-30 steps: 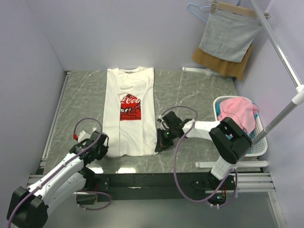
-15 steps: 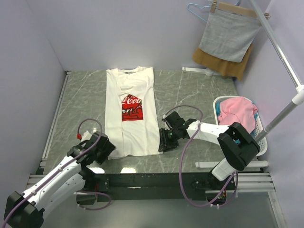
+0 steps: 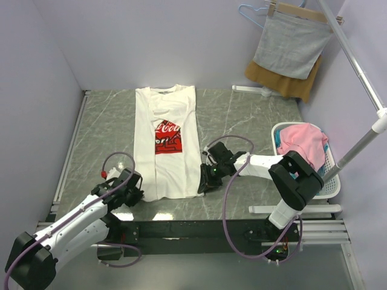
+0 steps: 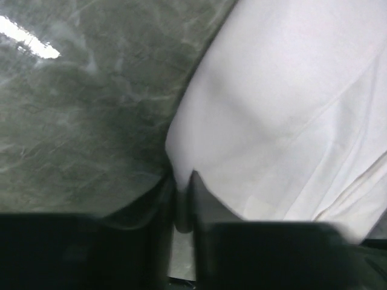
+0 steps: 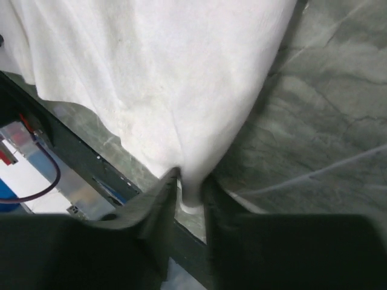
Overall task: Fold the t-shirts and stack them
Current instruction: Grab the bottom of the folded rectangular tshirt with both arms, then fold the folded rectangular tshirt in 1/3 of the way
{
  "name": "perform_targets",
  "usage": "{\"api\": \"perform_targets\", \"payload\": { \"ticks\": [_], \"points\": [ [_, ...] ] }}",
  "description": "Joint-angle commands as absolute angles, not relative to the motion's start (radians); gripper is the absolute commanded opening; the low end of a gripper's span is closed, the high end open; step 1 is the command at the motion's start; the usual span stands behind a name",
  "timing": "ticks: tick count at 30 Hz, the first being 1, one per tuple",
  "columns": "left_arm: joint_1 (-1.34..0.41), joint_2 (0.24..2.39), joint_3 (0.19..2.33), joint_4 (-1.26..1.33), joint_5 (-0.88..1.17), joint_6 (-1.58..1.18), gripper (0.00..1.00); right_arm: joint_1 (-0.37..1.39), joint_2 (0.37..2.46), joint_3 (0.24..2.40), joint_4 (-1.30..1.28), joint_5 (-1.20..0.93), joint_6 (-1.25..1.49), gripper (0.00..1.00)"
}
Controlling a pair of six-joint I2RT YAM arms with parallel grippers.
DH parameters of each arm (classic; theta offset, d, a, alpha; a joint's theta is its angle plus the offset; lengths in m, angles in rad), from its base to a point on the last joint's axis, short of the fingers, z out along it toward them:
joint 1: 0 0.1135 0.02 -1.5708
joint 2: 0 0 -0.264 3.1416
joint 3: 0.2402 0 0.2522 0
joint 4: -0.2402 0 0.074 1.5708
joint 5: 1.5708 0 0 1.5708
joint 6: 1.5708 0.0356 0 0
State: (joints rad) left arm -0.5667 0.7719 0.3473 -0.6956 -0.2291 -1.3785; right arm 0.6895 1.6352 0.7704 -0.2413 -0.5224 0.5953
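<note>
A white t-shirt [image 3: 166, 142] lies flat on the grey marbled surface [image 3: 254, 115]. It is folded lengthwise into a narrow strip, with the red chest print facing up, the collar at the far end and the hem toward the arms.

The left fingers [image 3: 132, 192] sit at the near left corner of the hem. In the left wrist view they are clamped on a small tuck of white cloth [image 4: 278, 109] at the edge.

The right fingers [image 3: 205, 183] sit at the near right corner, and the right wrist view shows them pinching the cloth [image 5: 157, 78] in the same way.

At the right edge a white basket [image 3: 331, 181] holds a pink cloth [image 3: 302, 142]. A grey cloth [image 3: 290, 42] hangs over a mustard one [image 3: 284, 83] on the back wall.
</note>
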Motion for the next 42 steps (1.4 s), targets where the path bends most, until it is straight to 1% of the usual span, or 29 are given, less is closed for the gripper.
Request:
{"api": "perform_targets", "payload": {
  "ticks": [1,2,4,5,12,20,23,25,27,31,33,36,38,42],
  "points": [
    [-0.575,0.779,0.330,-0.686,-0.245,-1.371,0.01,0.693,1.651,0.753,-0.198,-0.538,0.595,0.17],
    [-0.575,0.784,0.337,-0.689,-0.247,-1.370,0.01,0.693,1.643,0.753,-0.195,-0.541,0.591,0.08],
    [-0.583,0.785,0.371,-0.713,-0.259,-1.365,0.01,0.692,1.608,0.753,-0.198,-0.540,0.577,0.01],
    [-0.589,0.779,0.386,-0.722,-0.265,-1.364,0.01,0.692,1.591,0.752,-0.201,-0.538,0.577,0.00],
    [-0.617,0.762,0.530,-0.808,-0.261,-1.353,0.01,0.693,1.450,0.727,-0.278,-0.534,0.549,0.00],
    [-0.657,0.765,0.558,-0.865,-0.204,-1.359,0.01,0.693,1.442,0.747,-0.380,-0.560,0.493,0.00],
    [-0.655,0.767,0.584,-0.885,-0.245,-1.355,0.01,0.690,1.453,0.788,-0.390,-0.532,0.489,0.00],
    [-0.655,0.802,0.627,-0.874,-0.302,-1.342,0.03,0.686,1.463,0.842,-0.390,-0.508,0.488,0.00],
    [-0.657,0.845,0.681,-0.868,-0.374,-1.315,0.05,0.669,1.502,0.903,-0.377,-0.517,0.483,0.00],
    [-0.650,1.004,0.788,-0.870,-0.516,-1.260,0.06,0.611,1.586,1.012,-0.382,-0.515,0.465,0.00],
    [-0.644,1.043,0.824,-0.822,-0.546,-1.195,0.07,0.583,1.632,1.067,-0.368,-0.528,0.456,0.00],
    [-0.583,1.118,0.851,-0.692,-0.529,-1.103,0.07,0.526,1.713,1.172,-0.380,-0.552,0.437,0.00],
    [-0.513,1.175,0.867,-0.608,-0.505,-1.050,0.06,0.497,1.773,1.224,-0.387,-0.561,0.422,0.00],
    [-0.424,1.264,0.900,-0.500,-0.512,-0.930,0.06,0.451,1.887,1.400,-0.417,-0.592,0.408,0.00]
  ]
}}
